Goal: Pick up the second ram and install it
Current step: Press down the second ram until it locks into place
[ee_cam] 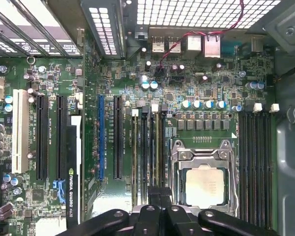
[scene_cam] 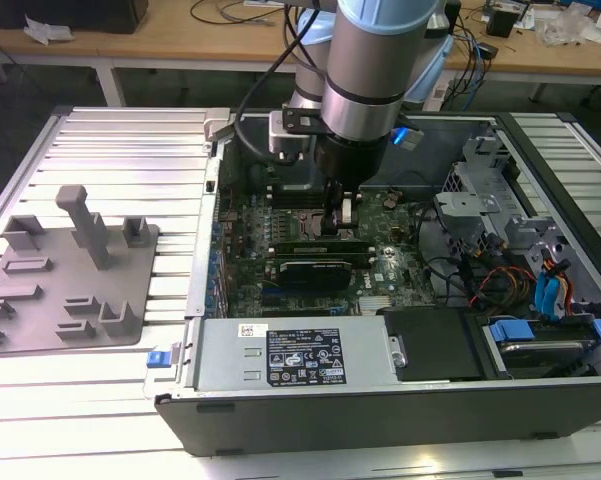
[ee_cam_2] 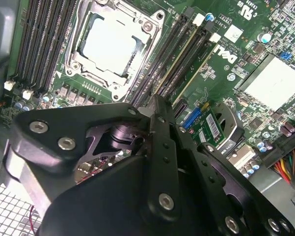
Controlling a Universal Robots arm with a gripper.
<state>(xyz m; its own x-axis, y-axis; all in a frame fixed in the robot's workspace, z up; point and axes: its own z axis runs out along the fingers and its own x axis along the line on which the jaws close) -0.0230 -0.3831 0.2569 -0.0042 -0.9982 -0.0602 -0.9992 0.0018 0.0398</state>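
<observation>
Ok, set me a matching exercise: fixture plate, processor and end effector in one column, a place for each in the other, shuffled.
1. fixture plate
2. processor
3. end effector

A. in the socket
B. over the motherboard, inside the case
C. on the table, outside the case, at the exterior view's left

Pairs: 1-C, 2-A, 3-B.

A slatted metal table [scene_cam: 110, 150] carries the grey fixture plate [scene_cam: 70, 285] and open computer case [scene_cam: 380, 400].
</observation>
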